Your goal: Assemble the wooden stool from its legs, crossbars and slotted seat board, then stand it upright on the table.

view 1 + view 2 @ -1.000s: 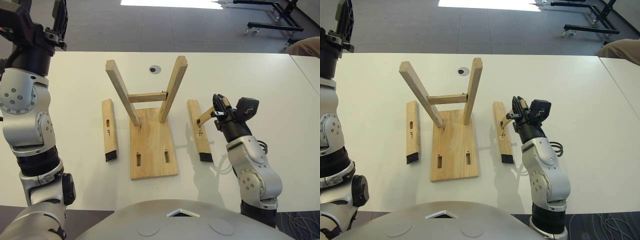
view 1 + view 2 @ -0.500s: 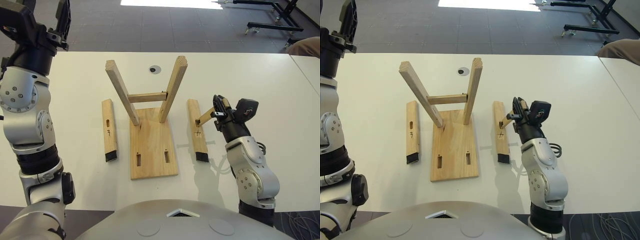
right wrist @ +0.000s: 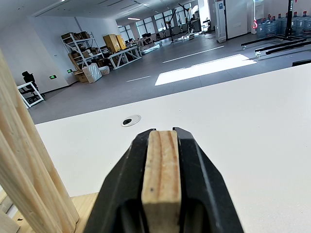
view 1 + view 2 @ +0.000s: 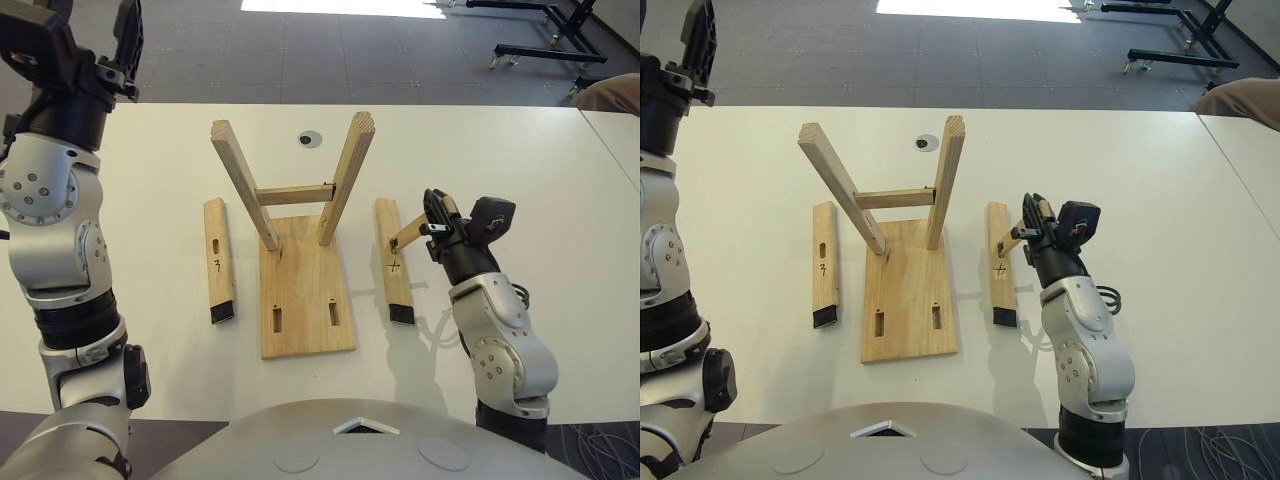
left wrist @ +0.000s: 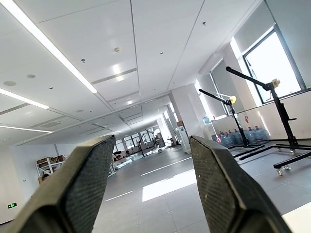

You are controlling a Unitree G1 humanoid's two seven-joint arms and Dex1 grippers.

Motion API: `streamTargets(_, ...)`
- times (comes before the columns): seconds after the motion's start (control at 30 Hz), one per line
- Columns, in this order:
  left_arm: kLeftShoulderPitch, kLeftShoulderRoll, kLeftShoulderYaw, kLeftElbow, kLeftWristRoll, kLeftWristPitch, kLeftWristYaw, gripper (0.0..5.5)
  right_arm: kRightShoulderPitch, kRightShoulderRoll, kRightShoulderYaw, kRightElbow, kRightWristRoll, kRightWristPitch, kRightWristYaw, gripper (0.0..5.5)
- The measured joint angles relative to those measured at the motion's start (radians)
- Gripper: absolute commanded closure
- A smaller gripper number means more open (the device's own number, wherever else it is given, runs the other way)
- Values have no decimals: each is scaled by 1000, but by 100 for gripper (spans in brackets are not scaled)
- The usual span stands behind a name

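The slotted seat board (image 4: 305,290) lies flat mid-table. Two legs (image 4: 345,175) stand tilted in its far slots, joined by a crossbar (image 4: 295,194). One loose leg (image 4: 218,258) lies left of the board and another (image 4: 393,262) lies right of it. My right gripper (image 4: 437,224) is shut on a short crossbar (image 3: 162,174), whose far end meets the right loose leg at its slot. My left gripper (image 5: 146,194) is raised high beyond the table's far left corner, open with nothing between its fingers.
A round cable hole (image 4: 309,139) sits in the table behind the standing legs. The white table (image 4: 540,200) has bare room on the far right and along the front. Black wheeled stands (image 4: 545,45) are on the floor beyond.
The right loose leg's near end has slid slightly left toward the board, moved by the crossbar in my right gripper. The left arm has barely shifted.
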Motion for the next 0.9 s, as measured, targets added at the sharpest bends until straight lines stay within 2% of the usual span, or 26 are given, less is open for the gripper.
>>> streamTargets(0.27, 0, 0, -1, 0, 5, -2, -5, 272, 9, -6, 5, -2, -7, -9, 2, 511)
streamTargets(0.5, 15, 0, -3, -18, 20, -6, -1, 272, 2, -77, 47, -9, -100, 3, 11, 511)
streamTargets(0.7, 29, 0, -6, -28, 37, -14, 3, 272, -10, -96, 43, 5, -105, 4, 27, 511)
streamTargets(0.9, 34, -7, -6, -29, 43, -22, 7, 272, -51, -176, 42, 69, -142, -15, 89, 511)
